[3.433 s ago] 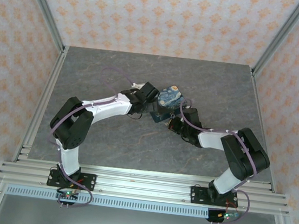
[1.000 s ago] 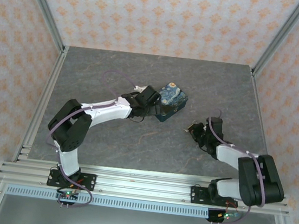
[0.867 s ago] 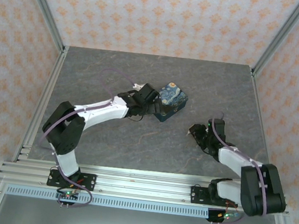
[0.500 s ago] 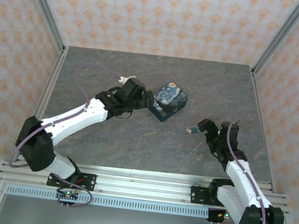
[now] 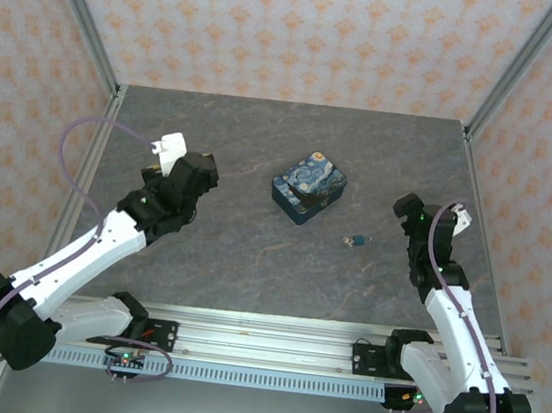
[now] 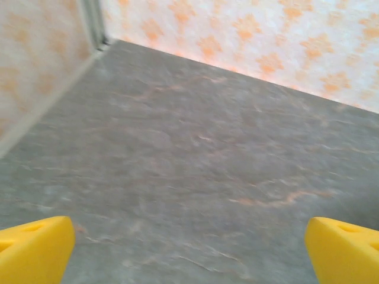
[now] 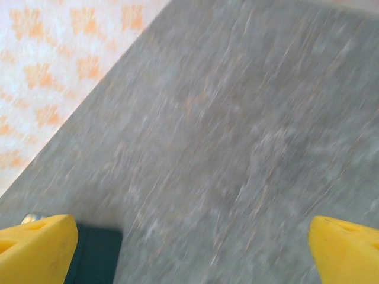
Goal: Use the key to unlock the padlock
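A small box (image 5: 309, 187) sits flat on the grey surface (image 5: 238, 272), close to the middle and a little toward the far edge and the right edge, its blue-and-yellow painted face up and its dark teal sides showing. Nothing grips or touches it. Toward the near right of it, apart from it, the padlock with its key (image 5: 357, 241) lies alone on the surface, a tiny dark teal piece between the box and the right arm (image 5: 454, 319). The right jaws hover near the right edge, just beyond the padlock, and stand wide apart and empty: in the right wrist view the yellow fingertips (image 7: 35, 245) sit at the two bottom corners with blurred bare surface between them, and a dark teal shape (image 7: 95, 257) beside the left one is too blurred to name. The left arm (image 5: 100, 245) reaches in from the near left corner, and the left jaws are well apart from the box, toward the left edge. They too are spread wide and hold nothing, their yellow fingertips (image 6: 32, 248) framing bare grey surface in the left wrist view.
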